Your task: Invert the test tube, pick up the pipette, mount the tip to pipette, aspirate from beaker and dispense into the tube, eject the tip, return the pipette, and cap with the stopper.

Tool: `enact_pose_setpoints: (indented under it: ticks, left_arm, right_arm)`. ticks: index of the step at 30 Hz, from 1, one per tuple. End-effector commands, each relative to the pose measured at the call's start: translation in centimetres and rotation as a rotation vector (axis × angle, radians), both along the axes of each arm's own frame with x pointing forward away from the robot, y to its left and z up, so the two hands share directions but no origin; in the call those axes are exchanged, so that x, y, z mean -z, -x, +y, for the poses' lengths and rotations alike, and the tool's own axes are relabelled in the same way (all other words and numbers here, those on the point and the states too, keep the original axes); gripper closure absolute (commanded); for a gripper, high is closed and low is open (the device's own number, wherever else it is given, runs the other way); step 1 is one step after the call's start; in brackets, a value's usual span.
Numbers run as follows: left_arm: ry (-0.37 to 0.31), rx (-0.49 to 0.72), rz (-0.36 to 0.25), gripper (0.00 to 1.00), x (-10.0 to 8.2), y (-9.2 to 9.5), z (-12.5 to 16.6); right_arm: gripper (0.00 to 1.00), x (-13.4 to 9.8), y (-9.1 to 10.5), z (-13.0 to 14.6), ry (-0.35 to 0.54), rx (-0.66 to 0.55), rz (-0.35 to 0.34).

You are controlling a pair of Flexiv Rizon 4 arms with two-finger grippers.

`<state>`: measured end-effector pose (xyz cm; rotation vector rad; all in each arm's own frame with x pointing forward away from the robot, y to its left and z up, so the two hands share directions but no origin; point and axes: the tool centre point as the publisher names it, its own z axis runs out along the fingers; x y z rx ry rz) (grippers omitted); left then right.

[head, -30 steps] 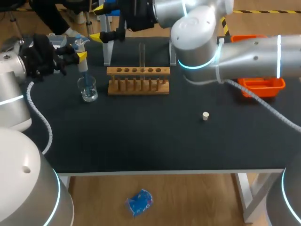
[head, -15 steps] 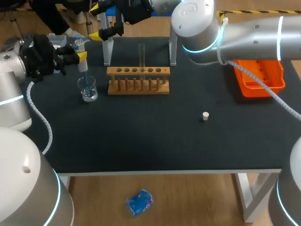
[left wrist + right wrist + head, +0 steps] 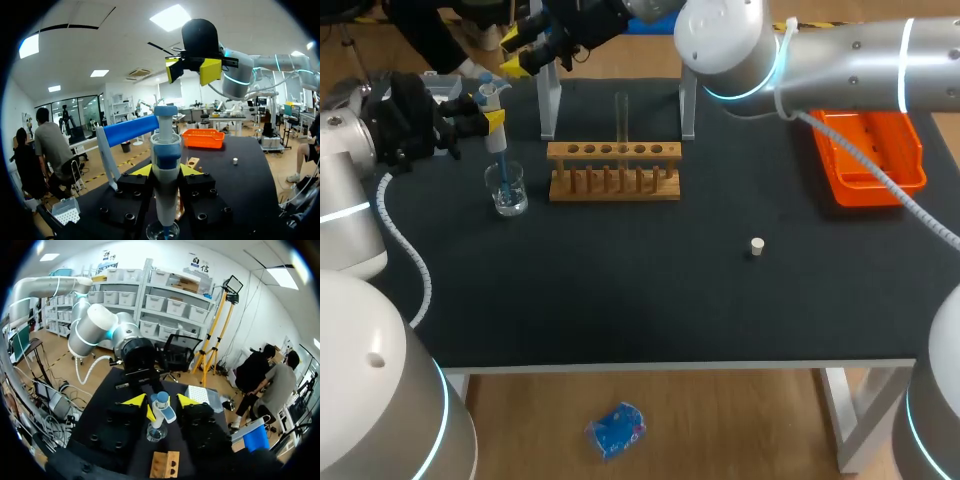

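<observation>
Pipette (image 3: 496,128) gripped between closed left gripper (image 3: 488,120) jaws, tip (image 3: 504,178) inside beaker (image 3: 507,192). Right gripper (image 3: 525,52) open, poised above plunger (image 3: 165,111). Advised: plunger pressed squarely, released slowly, tip held submerged.

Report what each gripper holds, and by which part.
Left gripper: the pipette, clamped on its upper body, just below its top. Right gripper: nothing, fingers open above the pipette.
</observation>
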<state>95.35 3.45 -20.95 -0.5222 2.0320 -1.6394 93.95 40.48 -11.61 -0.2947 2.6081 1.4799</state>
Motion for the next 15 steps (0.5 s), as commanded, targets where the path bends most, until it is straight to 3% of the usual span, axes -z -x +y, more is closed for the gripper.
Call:
enact_pose_setpoints:
  ticks: [1, 7, 9, 15]
  left_arm:
    - [-0.002, 0.002, 0.002, 1.0, -0.1, -0.1, 0.0]
    - [-0.002, 0.002, 0.002, 1.0, -0.1, -0.1, 0.0]
    - [-0.002, 0.002, 0.002, 1.0, -0.1, -0.1, 0.0]
    - [-0.002, 0.002, 0.002, 1.0, -0.1, -0.1, 0.0]
  right_arm:
    - [1.0, -0.1, -0.1, 0.3, 0.026, 0.005, 0.001]
    - [1.0, -0.2, 0.0, 1.2, 0.071, 0.0, 0.054]
    - [1.0, -0.2, 0.0, 1.5, 0.064, -0.003, 0.1]
    - [1.0, -0.6, 0.1, 2.3, 0.065, -0.007, 0.145]
